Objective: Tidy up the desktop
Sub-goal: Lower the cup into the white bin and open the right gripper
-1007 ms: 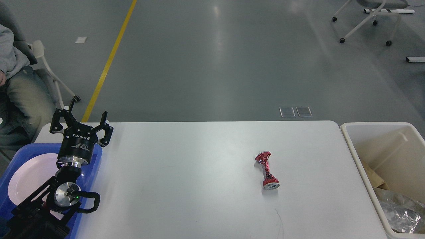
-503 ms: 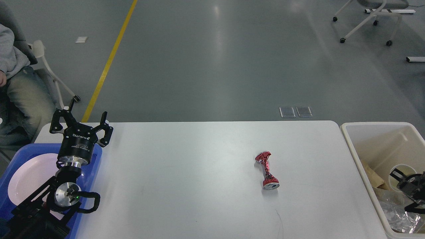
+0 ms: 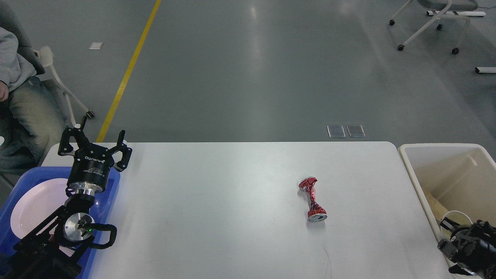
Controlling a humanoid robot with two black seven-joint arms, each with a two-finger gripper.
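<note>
Desktop (image 3: pixel 232 201) carries a crushed red can (image 3: pixel 312 199) between my grippers; my left gripper (image 3: pixel 95 145) gapes empty, my right gripper's (image 3: pixel 451 232) spread I cannot tell.

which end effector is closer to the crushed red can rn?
Right, though neither is close. Right end effector sits over the cream bin, to the right of the can. Left end effector is far left, over the blue tray.
</note>
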